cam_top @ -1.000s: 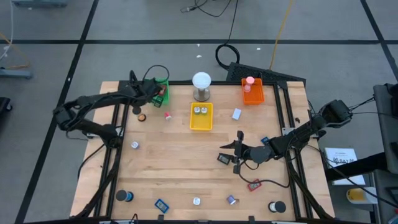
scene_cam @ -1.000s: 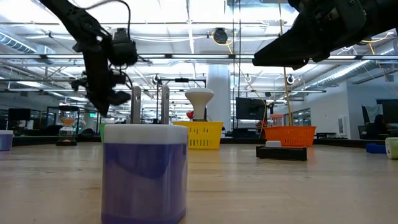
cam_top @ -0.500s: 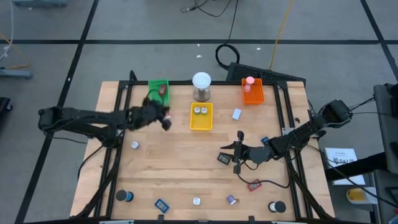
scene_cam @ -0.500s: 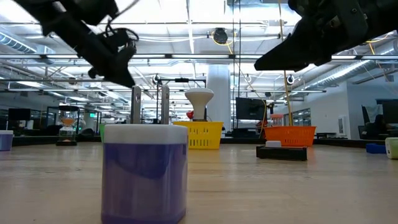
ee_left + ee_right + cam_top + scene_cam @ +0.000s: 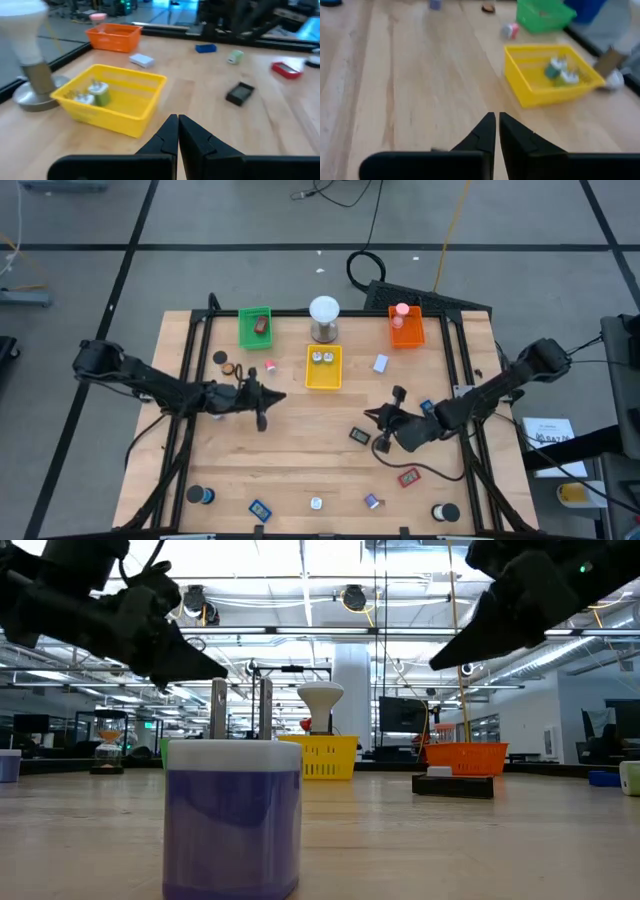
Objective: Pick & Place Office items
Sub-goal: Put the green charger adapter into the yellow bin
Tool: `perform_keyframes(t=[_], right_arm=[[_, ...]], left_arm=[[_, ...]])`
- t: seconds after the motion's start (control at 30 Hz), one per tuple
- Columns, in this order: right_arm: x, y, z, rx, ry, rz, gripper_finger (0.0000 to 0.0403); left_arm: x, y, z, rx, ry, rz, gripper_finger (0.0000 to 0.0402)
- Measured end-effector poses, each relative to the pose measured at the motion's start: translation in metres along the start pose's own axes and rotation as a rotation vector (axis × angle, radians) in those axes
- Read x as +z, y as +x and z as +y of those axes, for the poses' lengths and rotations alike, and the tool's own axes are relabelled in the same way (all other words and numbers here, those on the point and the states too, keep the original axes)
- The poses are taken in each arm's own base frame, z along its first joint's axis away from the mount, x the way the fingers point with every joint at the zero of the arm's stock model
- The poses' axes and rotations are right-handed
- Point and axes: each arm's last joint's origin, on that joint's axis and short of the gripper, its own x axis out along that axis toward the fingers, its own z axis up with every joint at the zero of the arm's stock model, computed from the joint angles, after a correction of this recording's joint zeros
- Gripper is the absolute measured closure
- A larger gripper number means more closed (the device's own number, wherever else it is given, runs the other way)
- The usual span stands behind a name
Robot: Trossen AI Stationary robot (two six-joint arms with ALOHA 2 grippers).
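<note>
Right hand (image 5: 384,430): fingers pressed together, empty, above the surface (image 5: 300,460).
Dark rectangular piece (image 5: 359,436): flat on the surface, just beside the right hand's tips.
Left hand (image 5: 266,402): fingers pressed together, empty, near the yellow tray (image 5: 323,383).
Red piece (image 5: 408,477): apart from both.

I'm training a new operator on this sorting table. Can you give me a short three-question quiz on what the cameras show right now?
1. True or false: the green tray is empty.
2. How many small items lie in the yellow tray? A) none B) two C) five
3. Fill in: the fingers of the left hand and the right hand are both ____.

Key:
1. False: a dark brownish piece lies in it.
2. B: two silvery-white round bits.
3. Shut, with nothing held between them in the wrist views.
</note>
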Motion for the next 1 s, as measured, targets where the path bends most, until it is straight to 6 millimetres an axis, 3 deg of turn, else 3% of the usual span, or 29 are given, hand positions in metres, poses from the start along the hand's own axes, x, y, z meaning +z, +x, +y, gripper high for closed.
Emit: perform_keyframes(t=[0.17, 0.33, 0.7, 1.0], right_arm=[[0.005, -0.011, 0.005, -0.009, 0.02, 0.085, 0.0382], [0.003, -0.026, 0.002, -0.03, 0.1, 0.325, 0.0382], [-0.013, -0.061, 0.013, -0.045, 0.196, 0.466, 0.0378], [-0.028, -0.08, 0.014, -0.075, 0.279, 0.653, 0.0296]], left_arm=[[-0.004, 0.0, -0.012, -0.052, 0.04, 0.005, 0.0389], [-0.007, -0.002, -0.018, -0.08, 0.032, 0.022, 0.0389], [-0.007, -0.002, -0.019, -0.085, 0.025, 0.013, 0.0389], [-0.007, -0.003, -0.02, -0.091, -0.016, 0.014, 0.0389]])
